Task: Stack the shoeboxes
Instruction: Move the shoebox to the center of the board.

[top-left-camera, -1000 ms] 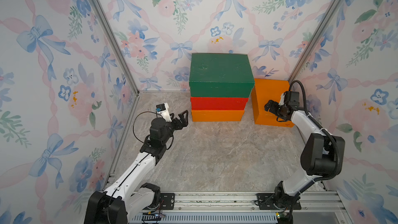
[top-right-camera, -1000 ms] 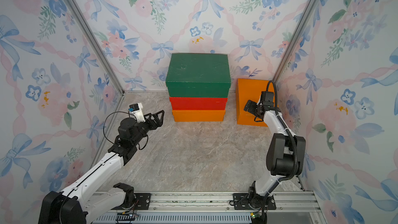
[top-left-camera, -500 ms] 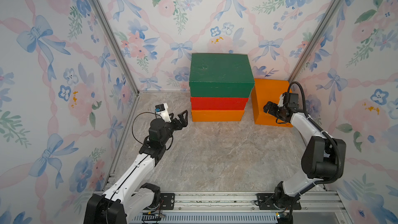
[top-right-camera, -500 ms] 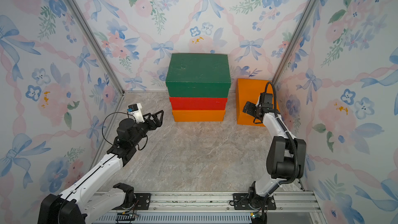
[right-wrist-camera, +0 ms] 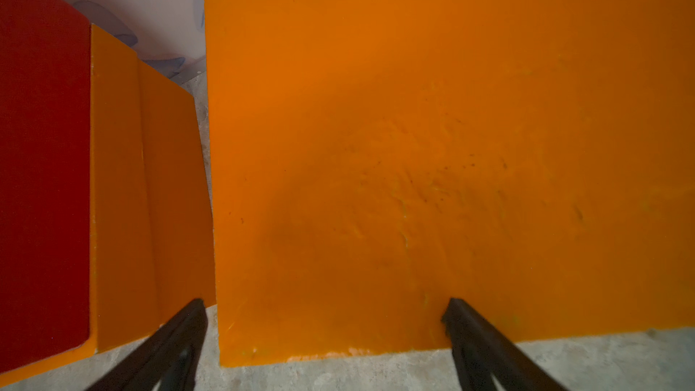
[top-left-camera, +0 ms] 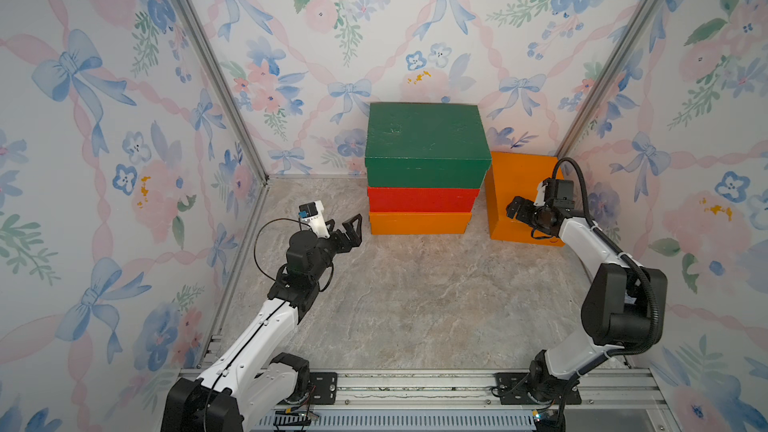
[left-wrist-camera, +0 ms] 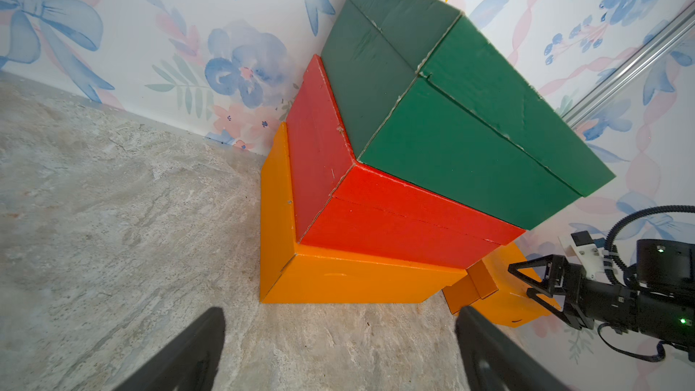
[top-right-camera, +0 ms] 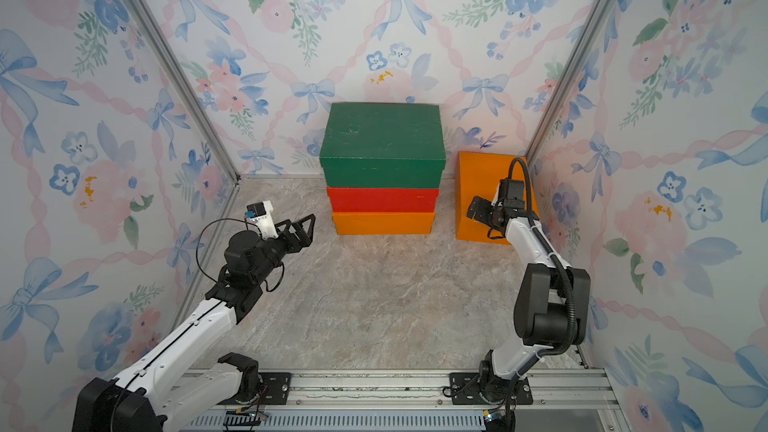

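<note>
Both reaching forward, left claw (top-left-camera: 345, 225) gaping near stack (top-left-camera: 419, 201), right claw (top-left-camera: 521, 214) gaping at tilted orange box (top-left-camera: 515, 172)

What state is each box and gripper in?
green box, closed, on the red box
red box, closed, on the bottom orange box
bottom orange box, closed, bears both
loose orange box, on edge, not stacked
left gripper, open, empty
right gripper, open, at loose orange box

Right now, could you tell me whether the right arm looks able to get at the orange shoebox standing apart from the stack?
Probably yes: the right gripper is open and right in front of the lone orange shoebox, with nothing between them. The stack beside it leaves only a narrow gap.
</note>
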Robot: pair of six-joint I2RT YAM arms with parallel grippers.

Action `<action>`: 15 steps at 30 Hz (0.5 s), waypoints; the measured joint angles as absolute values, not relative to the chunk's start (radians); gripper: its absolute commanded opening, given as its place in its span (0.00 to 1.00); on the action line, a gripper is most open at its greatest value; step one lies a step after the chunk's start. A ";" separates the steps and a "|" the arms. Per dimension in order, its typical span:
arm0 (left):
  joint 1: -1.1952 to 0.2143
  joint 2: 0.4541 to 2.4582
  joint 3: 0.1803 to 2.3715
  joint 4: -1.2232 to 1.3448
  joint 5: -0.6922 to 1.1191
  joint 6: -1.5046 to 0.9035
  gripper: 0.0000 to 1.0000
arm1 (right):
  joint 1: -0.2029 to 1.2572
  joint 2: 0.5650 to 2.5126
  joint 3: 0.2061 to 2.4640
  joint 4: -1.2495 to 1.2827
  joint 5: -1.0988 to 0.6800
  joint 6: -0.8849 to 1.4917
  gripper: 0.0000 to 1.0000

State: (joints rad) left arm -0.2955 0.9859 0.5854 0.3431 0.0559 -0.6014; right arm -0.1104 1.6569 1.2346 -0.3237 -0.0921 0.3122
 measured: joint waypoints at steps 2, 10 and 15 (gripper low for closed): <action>-0.295 0.986 0.585 0.343 0.056 -0.601 0.98 | -0.110 1.657 1.233 -0.321 -0.093 0.312 0.99; -0.294 0.982 0.585 0.343 0.056 -0.601 0.98 | -0.071 1.629 1.189 -0.290 -0.090 0.310 0.99; -0.294 0.982 0.585 0.343 0.056 -0.601 0.98 | -0.036 1.601 1.158 -0.283 -0.098 0.310 0.99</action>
